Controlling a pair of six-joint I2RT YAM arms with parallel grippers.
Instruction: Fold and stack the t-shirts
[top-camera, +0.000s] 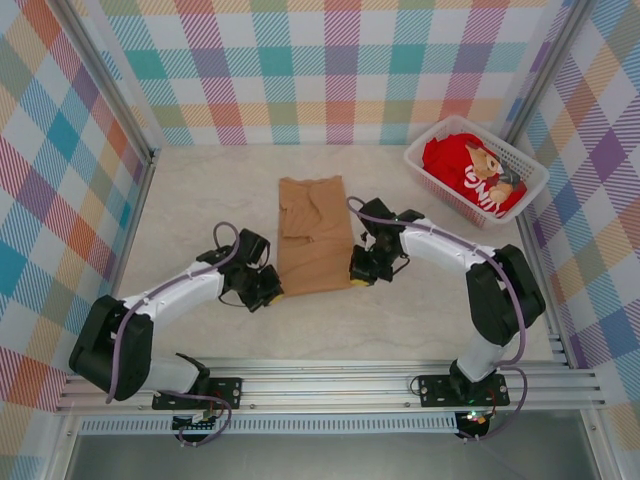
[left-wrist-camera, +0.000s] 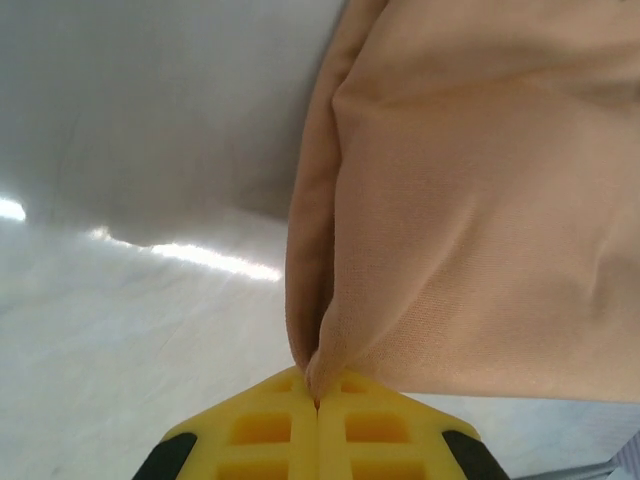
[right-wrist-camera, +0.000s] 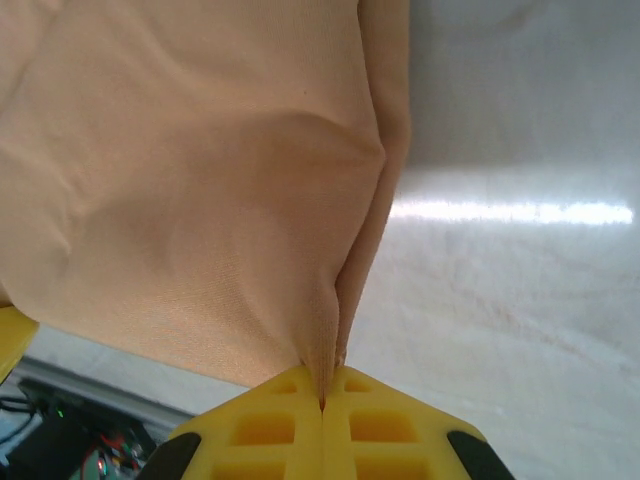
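At frame centre on the bench (top-camera: 200, 200), the tan t-shirt (top-camera: 315, 235) is pinched at its lower corners by the closed left jaws and right jaws; an even lift and fold toward its upper edge is judged due next.

I'm looking at a pale, faintly marbled desk (top-camera: 200, 190), glossy enough to throw back streaks of light. A tan t-shirt (top-camera: 315, 235) lies on it, folded into a long strip. Its near-left corner is at the left gripper (top-camera: 270, 295) and its near-right corner at the right gripper (top-camera: 358, 275). A white plastic basket (top-camera: 447, 196) sits well beyond the right gripper, off to its right.
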